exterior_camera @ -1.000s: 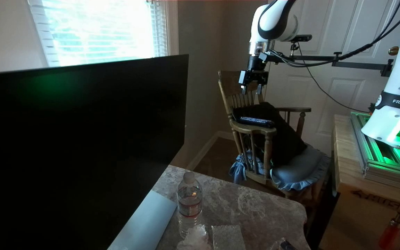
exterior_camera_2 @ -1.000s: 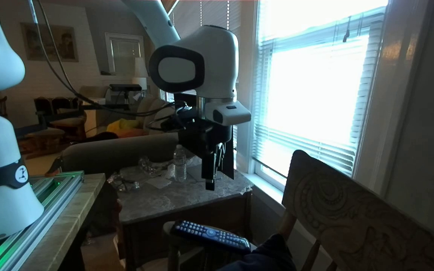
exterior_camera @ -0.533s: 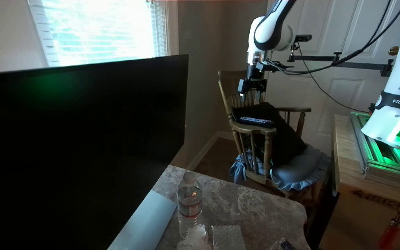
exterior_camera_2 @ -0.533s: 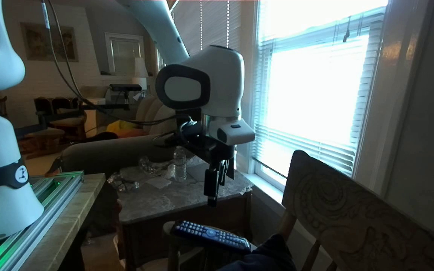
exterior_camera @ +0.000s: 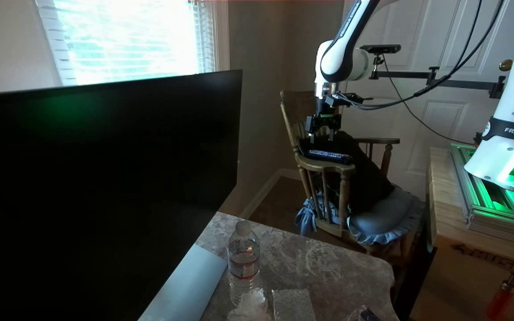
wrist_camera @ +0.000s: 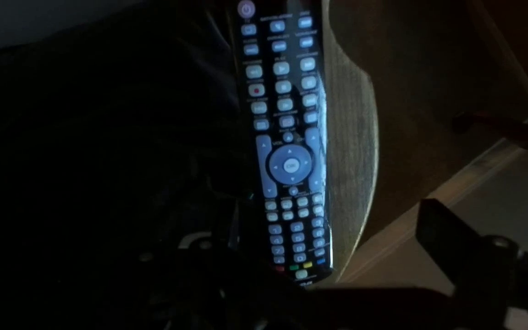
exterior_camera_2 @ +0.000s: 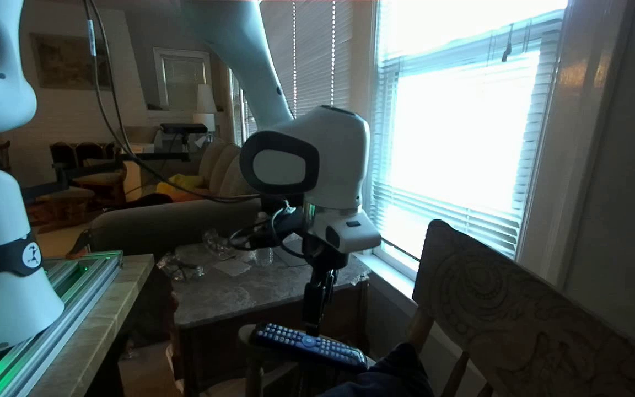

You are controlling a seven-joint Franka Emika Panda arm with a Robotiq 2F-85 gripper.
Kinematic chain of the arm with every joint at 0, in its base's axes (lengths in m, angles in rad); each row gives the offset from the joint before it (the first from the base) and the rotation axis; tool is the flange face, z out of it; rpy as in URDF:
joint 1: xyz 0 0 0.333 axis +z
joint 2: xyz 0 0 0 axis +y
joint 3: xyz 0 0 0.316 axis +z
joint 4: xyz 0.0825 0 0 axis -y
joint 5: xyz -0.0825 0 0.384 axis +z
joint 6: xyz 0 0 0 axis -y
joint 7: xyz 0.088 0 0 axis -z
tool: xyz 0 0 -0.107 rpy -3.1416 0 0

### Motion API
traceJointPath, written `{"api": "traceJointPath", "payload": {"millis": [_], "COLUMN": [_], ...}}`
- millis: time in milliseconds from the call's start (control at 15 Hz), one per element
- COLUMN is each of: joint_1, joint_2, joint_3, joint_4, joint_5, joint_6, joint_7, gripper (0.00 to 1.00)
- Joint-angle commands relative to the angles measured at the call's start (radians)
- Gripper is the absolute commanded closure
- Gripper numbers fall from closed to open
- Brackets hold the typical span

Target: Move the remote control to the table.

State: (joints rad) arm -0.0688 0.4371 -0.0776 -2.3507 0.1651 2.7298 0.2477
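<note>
Two empty fingers (wrist_camera: pixel 447 240), well apart, above remote control (wrist_camera: pixel 287 146) on armrest (wrist_camera: pixel 353 137), black cloth (exterior_camera: pixel 366 185) perhaps against it.

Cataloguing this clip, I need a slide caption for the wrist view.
Open claw above a button-covered remote control lying on a wooden chair arm, dark cloth alongside.
</note>
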Motion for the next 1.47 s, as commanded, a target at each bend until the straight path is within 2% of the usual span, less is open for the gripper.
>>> {"api": "traceJointPath", "payload": {"millis": [0, 267, 667, 1400], "joint_1": [-0.011, -0.004, -0.016, -0.016], "joint_2": [0.08, 0.127, 0.168, 0.185], "joint_3": [0.007, -0.006, 0.008, 0.012], "joint_4": [0.058, 0.087, 0.105, 0.106], "joint_5": [0.021, 0.008, 0.018, 0.016], "joint_6": [0.006, 0.001, -0.004, 0.007], "joint_7": [-0.016, -0.003, -0.02, -0.026], "gripper": [0.0, 0.0, 0.0, 0.0]}}
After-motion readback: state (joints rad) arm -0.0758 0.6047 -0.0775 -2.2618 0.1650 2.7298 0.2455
